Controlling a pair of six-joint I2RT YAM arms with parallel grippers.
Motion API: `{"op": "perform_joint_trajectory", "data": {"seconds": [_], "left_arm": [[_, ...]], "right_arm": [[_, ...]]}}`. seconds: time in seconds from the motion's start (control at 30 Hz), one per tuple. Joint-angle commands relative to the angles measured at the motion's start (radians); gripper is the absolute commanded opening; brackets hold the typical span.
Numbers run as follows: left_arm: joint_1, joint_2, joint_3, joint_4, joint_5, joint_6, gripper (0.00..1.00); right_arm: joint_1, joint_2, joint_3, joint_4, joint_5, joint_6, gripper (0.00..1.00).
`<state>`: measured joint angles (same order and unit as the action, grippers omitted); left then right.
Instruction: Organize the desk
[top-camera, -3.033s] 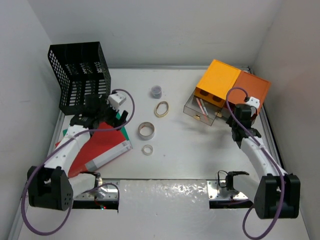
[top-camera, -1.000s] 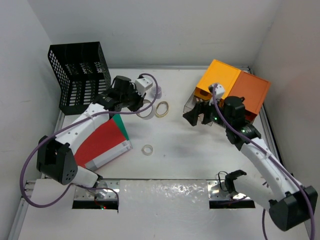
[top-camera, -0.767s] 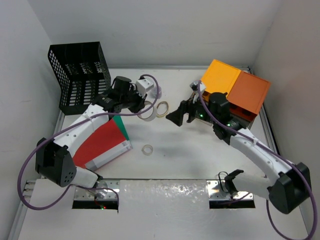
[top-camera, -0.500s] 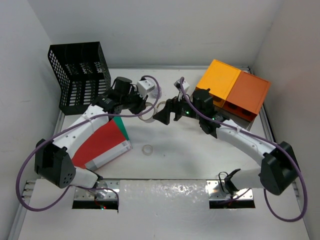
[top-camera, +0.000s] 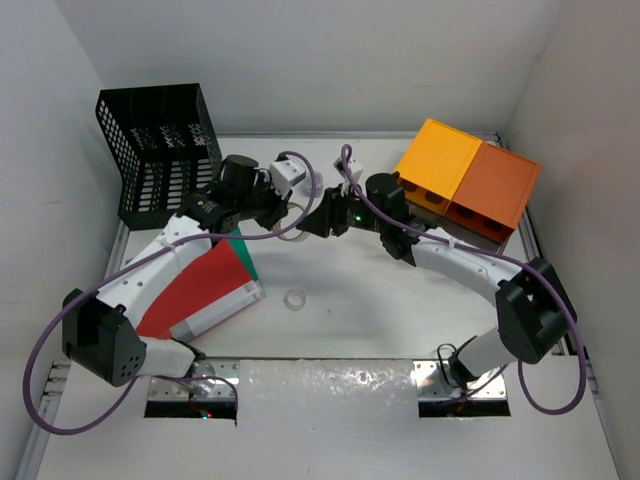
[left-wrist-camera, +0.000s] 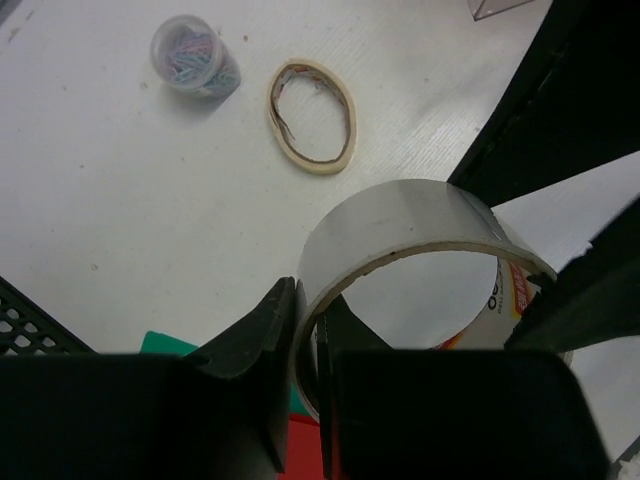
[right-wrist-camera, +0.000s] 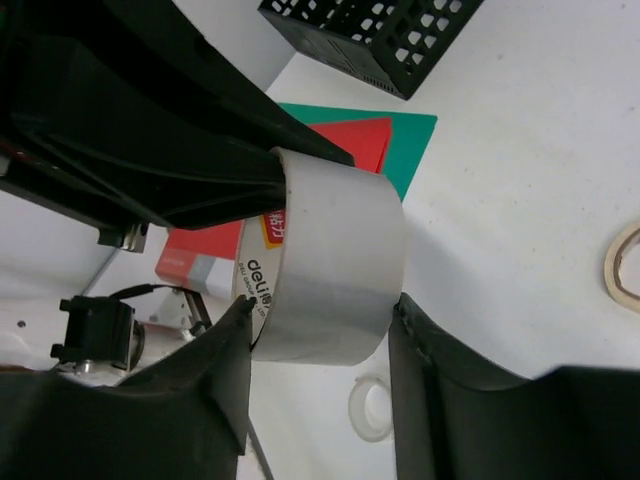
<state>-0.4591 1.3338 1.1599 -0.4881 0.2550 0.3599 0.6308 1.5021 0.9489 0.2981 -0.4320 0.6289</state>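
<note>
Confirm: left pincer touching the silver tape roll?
Touching. Left wrist view shows the left pincer clamped on the wall of the silver tape roll, no gap.

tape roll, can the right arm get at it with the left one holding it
Looks like yes: the right gripper straddles the roll, fingers against both rims, while the left gripper pinches only its wall on the opposite side, out of the way.

At far left, a black mesh rack (top-camera: 160, 150), upright. At far right, two orange drawer boxes (top-camera: 470, 185), side by side. Beside the rack, a red folder (top-camera: 200, 285) flat on a green one. In the middle, a grey tape roll (left-wrist-camera: 400, 215) held above the table. Beyond it, a beige tape ring (left-wrist-camera: 312, 115) and a small jar of coloured clips (left-wrist-camera: 195, 68), apart. Nearer, a small clear ring (top-camera: 295, 298).
</note>
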Motion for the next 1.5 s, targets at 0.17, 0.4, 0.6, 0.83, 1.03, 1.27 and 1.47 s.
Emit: {"op": "perform_joint_trajectory", "data": {"seconds": [0.17,0.4,0.6,0.83,1.03,1.27,1.47], "left_arm": [[-0.012,-0.042,-0.008,0.009,0.102,0.03,0.66],[-0.012,-0.053,0.009,-0.027,0.046,0.03,1.0],[-0.01,-0.1,0.063,-0.081,-0.04,0.03,1.0],[-0.009,-0.146,0.04,-0.07,-0.092,0.022,1.0],[-0.009,-0.147,-0.02,-0.038,-0.094,0.014,1.0],[-0.009,-0.15,-0.054,-0.037,-0.083,0.011,1.0],[-0.009,-0.151,-0.071,-0.027,-0.08,0.011,1.0]], "right_arm": [[-0.006,-0.051,0.022,-0.028,0.087,-0.084,0.0],[-0.006,-0.154,0.013,-0.195,0.248,-0.214,0.0],[-0.006,-0.269,0.059,-0.425,0.519,-0.376,0.0],[-0.009,-0.385,0.149,-0.756,1.096,-0.595,0.0],[-0.15,-0.327,0.209,-0.975,1.265,-0.598,0.0],[-0.296,-0.215,0.232,-1.014,1.286,-0.62,0.0],[-0.321,-0.099,0.261,-1.07,1.309,-0.61,0.0]]}}
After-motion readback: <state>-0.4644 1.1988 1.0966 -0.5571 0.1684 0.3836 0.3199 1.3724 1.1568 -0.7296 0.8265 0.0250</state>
